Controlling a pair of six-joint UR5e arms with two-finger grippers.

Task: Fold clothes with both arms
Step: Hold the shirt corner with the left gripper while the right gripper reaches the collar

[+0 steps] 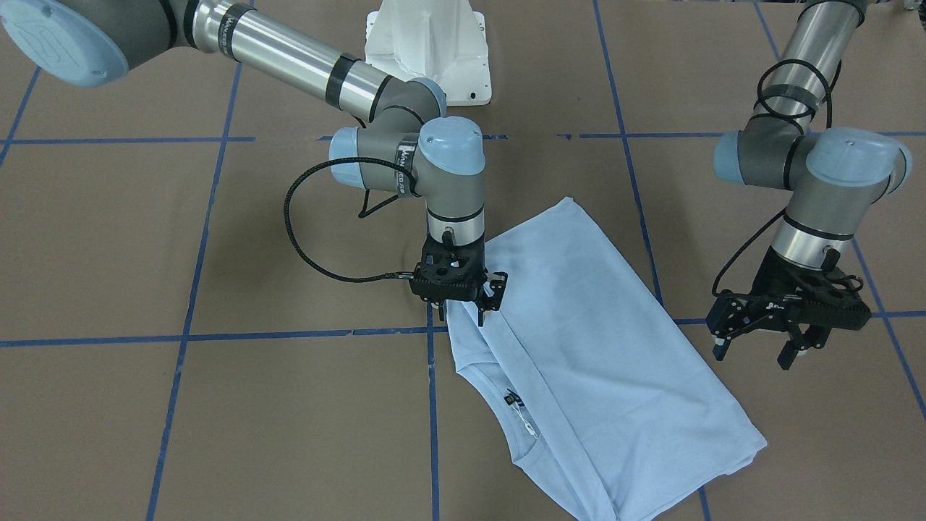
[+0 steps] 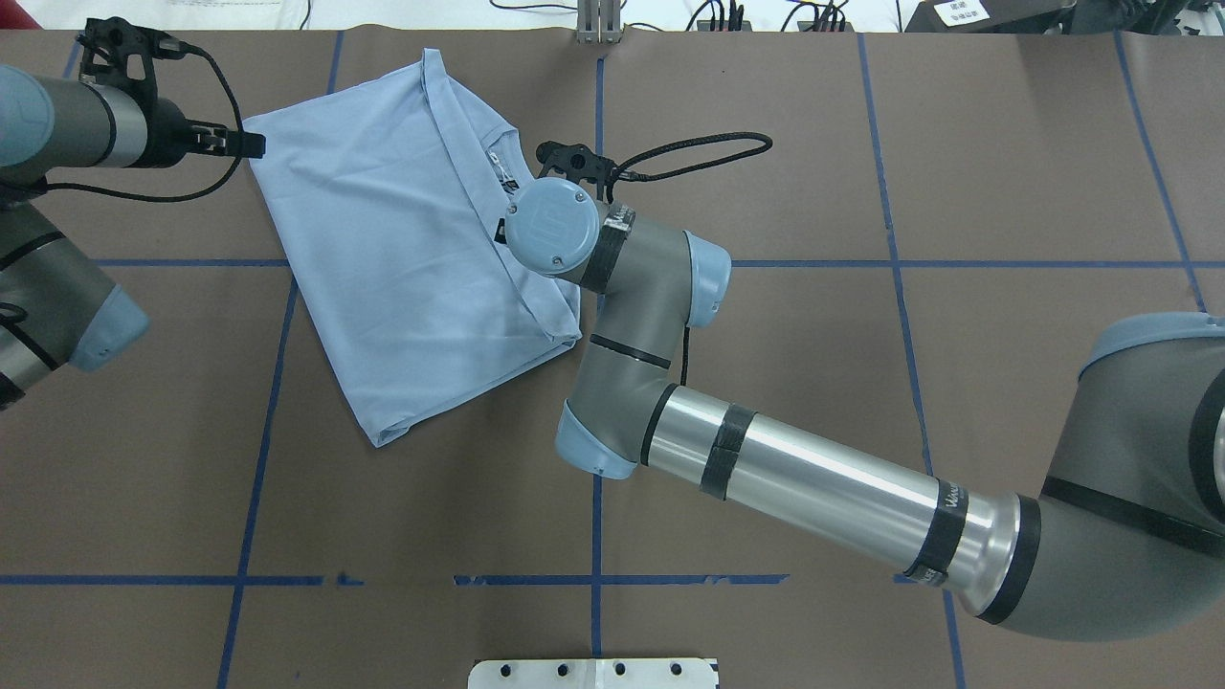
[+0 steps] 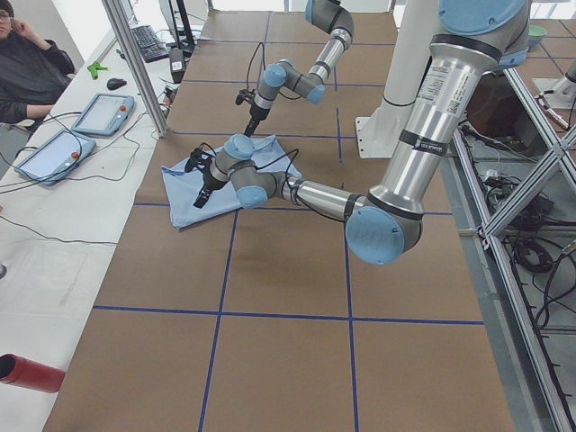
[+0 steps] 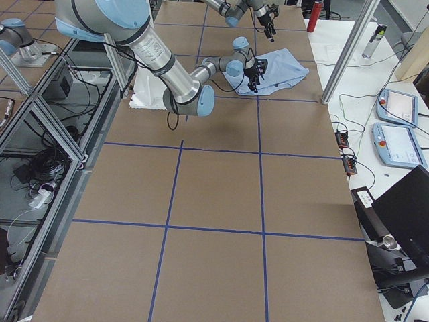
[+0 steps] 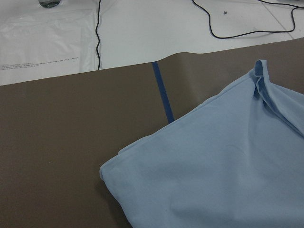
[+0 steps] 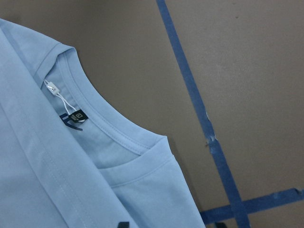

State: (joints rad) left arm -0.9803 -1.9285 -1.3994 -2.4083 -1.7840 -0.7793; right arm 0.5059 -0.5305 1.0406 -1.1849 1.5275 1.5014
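The light blue T-shirt (image 1: 593,347) lies folded lengthwise and slanted on the brown table, also visible in the overhead view (image 2: 383,258). Its ribbed collar (image 6: 114,128) and dark neck label (image 6: 73,118) face up. My right gripper (image 1: 463,311) points down at the shirt's edge beside the collar, fingers apart with no cloth pinched between them. My left gripper (image 1: 756,353) hangs open just off the shirt's opposite long edge, holding nothing. The overhead view shows the left gripper (image 2: 234,144) next to a shirt corner (image 5: 107,168). The chest print is hidden.
The white pedestal base (image 1: 427,51) stands at the robot's side of the table. Blue tape lines (image 1: 217,336) cross the brown surface. A person (image 3: 27,54) sits at a side bench with tablets (image 3: 99,112), and a red cylinder (image 3: 27,373) stands there.
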